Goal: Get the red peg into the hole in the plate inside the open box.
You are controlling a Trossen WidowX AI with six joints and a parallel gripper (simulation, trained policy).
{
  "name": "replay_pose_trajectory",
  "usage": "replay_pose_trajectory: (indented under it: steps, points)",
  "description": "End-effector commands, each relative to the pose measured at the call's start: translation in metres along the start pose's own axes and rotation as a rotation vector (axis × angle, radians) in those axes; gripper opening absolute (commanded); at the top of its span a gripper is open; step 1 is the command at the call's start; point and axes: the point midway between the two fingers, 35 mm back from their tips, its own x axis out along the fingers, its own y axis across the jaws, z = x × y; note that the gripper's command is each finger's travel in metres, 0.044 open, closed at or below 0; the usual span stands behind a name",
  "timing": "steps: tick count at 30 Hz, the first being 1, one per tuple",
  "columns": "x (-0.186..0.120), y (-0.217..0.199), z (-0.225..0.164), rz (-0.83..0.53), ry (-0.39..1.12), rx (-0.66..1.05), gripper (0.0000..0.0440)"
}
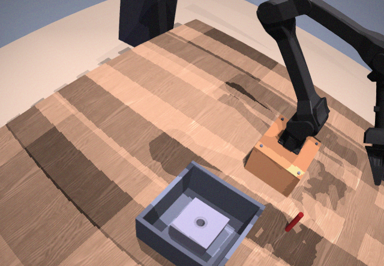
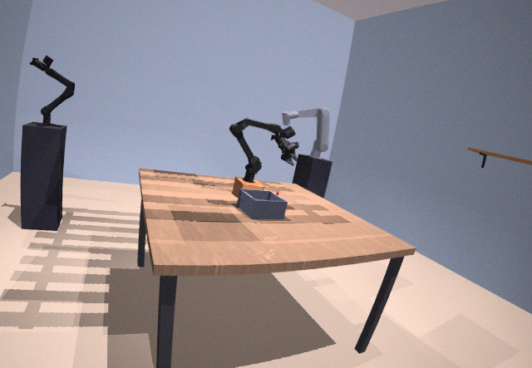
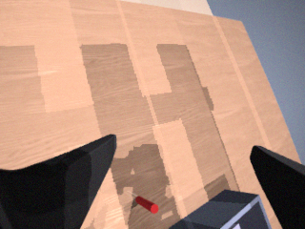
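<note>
The red peg stands upright on the table, between the box and the orange base block. The open blue-grey box stands beside it. Inside the box is a pale plate with a round empty hole. My gripper is open and empty, raised above the table, with its fingers wide apart. In the wrist view the peg shows below the fingertips, nearer the left finger. In the top view only part of the gripper shows, at the right edge.
The arm's orange base block stands close behind the box and the peg. The wooden table carries them. Other arms on dark pedestals stand beyond the table.
</note>
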Motion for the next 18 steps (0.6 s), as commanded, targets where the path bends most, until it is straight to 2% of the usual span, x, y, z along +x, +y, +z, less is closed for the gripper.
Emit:
replay_pose_trajectory:
  steps: [1, 18]
  points:
    - [0.006, -0.003, -0.007, 0.003, 0.054, 0.103, 0.0440]
    - [0.025, -0.019, -0.043, -0.050, 0.319, 0.643, 0.0440]
